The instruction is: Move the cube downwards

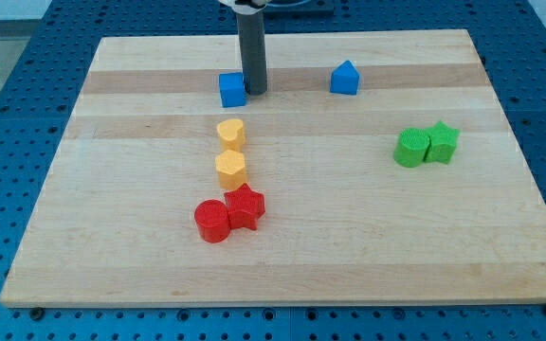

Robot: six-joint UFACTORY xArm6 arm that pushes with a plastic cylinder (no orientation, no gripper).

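Note:
The blue cube (pixel 232 90) sits near the board's top, left of centre. My tip (pixel 255 92) stands right beside the cube's right side, touching or nearly touching it. The dark rod rises from there to the view's top. Below the cube lie a yellow heart-shaped block (pixel 231 133) and a yellow hexagonal block (pixel 231 169), one under the other.
A blue house-shaped block (pixel 345 79) lies to the right of the tip. A red cylinder (pixel 211 221) and a red star (pixel 245 206) touch at the lower centre. A green cylinder (pixel 409 149) and a green star (pixel 442 141) touch at the right. The wooden board (pixel 112 237) ends on a blue pegboard.

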